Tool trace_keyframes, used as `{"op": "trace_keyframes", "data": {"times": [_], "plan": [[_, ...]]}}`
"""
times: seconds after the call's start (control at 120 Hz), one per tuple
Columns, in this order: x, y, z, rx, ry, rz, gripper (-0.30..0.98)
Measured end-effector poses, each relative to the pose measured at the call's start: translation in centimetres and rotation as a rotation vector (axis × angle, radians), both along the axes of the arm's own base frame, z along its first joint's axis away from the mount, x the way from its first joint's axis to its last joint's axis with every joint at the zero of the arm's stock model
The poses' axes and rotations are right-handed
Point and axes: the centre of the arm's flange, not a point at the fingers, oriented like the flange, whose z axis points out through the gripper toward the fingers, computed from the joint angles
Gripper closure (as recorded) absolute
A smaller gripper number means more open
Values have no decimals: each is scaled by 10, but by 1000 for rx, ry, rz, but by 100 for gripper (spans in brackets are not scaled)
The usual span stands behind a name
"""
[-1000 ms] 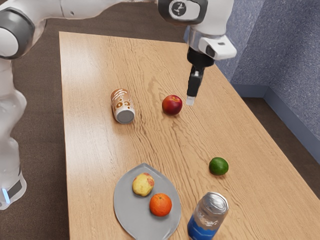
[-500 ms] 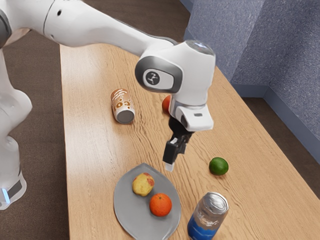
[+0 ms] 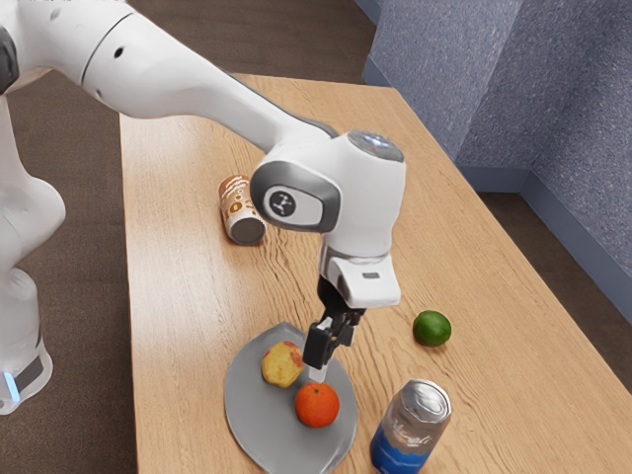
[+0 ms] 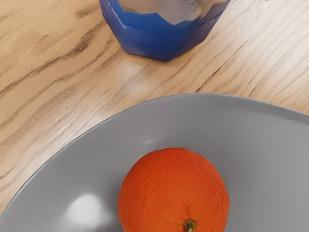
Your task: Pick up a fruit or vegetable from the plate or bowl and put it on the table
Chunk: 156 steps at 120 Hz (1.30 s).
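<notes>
Flanking the plate [image 3: 259,420], a can [image 3: 411,427]

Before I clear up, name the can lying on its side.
The brown and white can lies on its side; the blue and silver can stands upright.

Small lettering [image 3: 411,437] on silver-blue can [image 3: 400,459], seemingly none readable

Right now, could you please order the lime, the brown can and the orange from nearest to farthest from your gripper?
1. Orange, on the plate, nearly under the gripper.
2. Lime, toward the exterior view's right.
3. Brown can, toward its left.
</notes>
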Motion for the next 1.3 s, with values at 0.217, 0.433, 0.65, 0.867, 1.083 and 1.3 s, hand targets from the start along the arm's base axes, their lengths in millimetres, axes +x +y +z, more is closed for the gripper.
{"op": "trace_keyframes", "data": {"times": [0.217,0.433,0.65,0.867,1.083,1.3], "plan": [[-4,-15,-31,6,16,-20,0],[0,-16,-48,10,17,-15,0],[0,-20,-65,15,18,-19,0],[3,-24,-84,15,30,-13,0],[3,-26,-87,7,27,-9,29],[-7,-19,-54,-28,-20,-12,38]]}}
